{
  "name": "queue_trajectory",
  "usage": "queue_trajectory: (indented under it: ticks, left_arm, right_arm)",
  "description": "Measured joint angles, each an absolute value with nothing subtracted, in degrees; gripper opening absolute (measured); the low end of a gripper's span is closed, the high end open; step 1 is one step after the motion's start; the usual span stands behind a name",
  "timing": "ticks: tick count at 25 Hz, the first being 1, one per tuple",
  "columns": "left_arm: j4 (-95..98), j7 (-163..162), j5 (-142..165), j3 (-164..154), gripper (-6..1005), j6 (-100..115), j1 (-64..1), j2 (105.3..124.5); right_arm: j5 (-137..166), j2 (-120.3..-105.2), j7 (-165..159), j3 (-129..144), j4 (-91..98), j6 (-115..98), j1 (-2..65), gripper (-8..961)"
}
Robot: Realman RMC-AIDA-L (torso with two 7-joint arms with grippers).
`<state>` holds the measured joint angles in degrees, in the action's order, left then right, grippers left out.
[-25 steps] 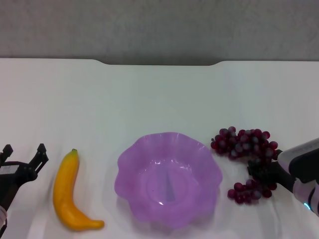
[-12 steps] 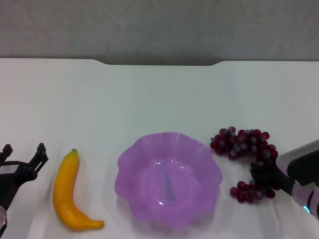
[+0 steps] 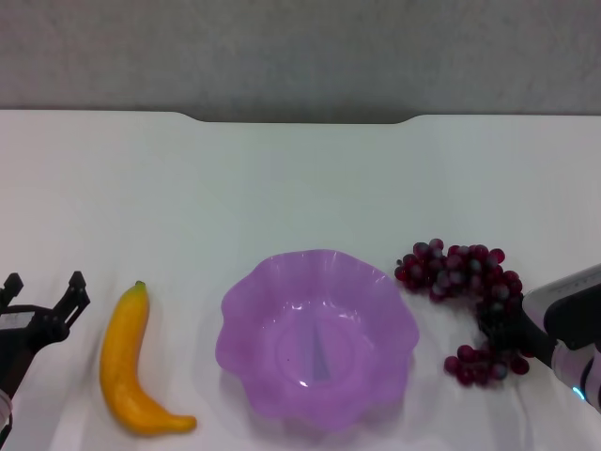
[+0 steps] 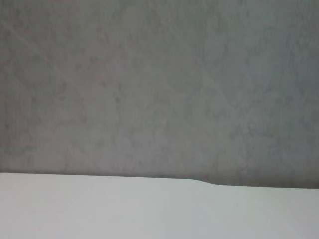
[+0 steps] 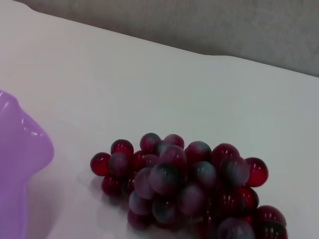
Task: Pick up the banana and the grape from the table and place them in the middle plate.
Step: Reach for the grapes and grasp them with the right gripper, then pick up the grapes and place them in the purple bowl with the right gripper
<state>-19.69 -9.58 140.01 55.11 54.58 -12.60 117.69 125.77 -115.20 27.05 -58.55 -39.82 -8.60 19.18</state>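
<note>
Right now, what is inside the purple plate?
The middle plate holds no fruit; only its bare purple bottom shows. The banana and the grape lie on the table.

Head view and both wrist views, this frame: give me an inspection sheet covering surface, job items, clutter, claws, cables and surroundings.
Surface: white table, shallow notch along its far edge.
Banana: lying on the table left of the plate, not gripped.
Grape bunch: on the table right of the plate, not in it; the right wrist view shows it close up.
Middle plate: purple, scalloped rim, nothing in it.
Clutter: nothing seen.
Left claw: open, beside the banana at the table's left edge, apart from it.
Right claw: in among the near side of the grape bunch; finger state cannot be told.
Cables: nothing seen.
Surroundings: grey wall behind the table.
</note>
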Motion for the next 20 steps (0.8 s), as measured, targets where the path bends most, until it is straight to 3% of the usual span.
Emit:
queue_trajectory:
  ticks: [20]
  left_arm:
    - [-19.9,-9.6,140.0,55.2,894,54.6,-12.3,117.59]
  right_arm:
    - [125.7,-115.23,27.1,-58.5,-40.1,-8.7,19.1,421]
